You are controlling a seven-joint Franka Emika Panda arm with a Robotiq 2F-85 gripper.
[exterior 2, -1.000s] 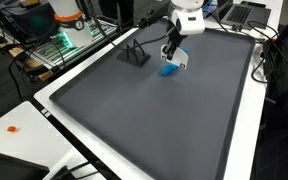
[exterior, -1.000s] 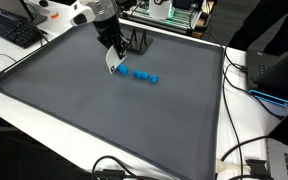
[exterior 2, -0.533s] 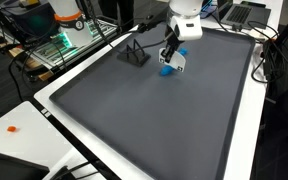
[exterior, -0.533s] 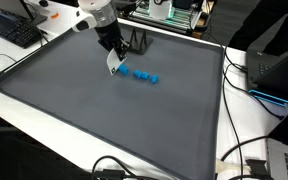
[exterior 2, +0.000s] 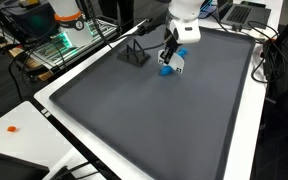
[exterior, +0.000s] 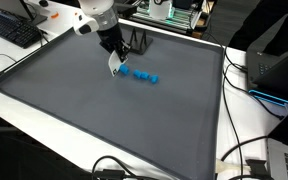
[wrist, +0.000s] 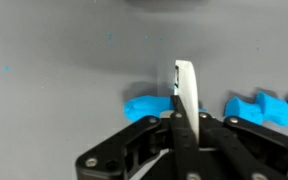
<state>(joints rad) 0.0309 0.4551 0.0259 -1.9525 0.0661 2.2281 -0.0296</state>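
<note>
**Gripper holding a white scraper at the end of a row of small bright-blue dough pieces (exterior: 141, 75) on the dark grey table mat (exterior: 94, 125).**

Over the last second the arm has swung slightly and the tip has come down towards the mat. The row looks unmoved, so at most a light nudge has occurred. The jaws are closed on a thin white scraper. In both exterior views the end blue piece (exterior 2: 165, 70) lies just beside the tip; contact cannot be confirmed. The wrist view shows the white scraper standing in front of that piece, with the other pieces apart to one side. Only the exterior views show the black wire stand (exterior 2: 134, 55) beyond.
</note>
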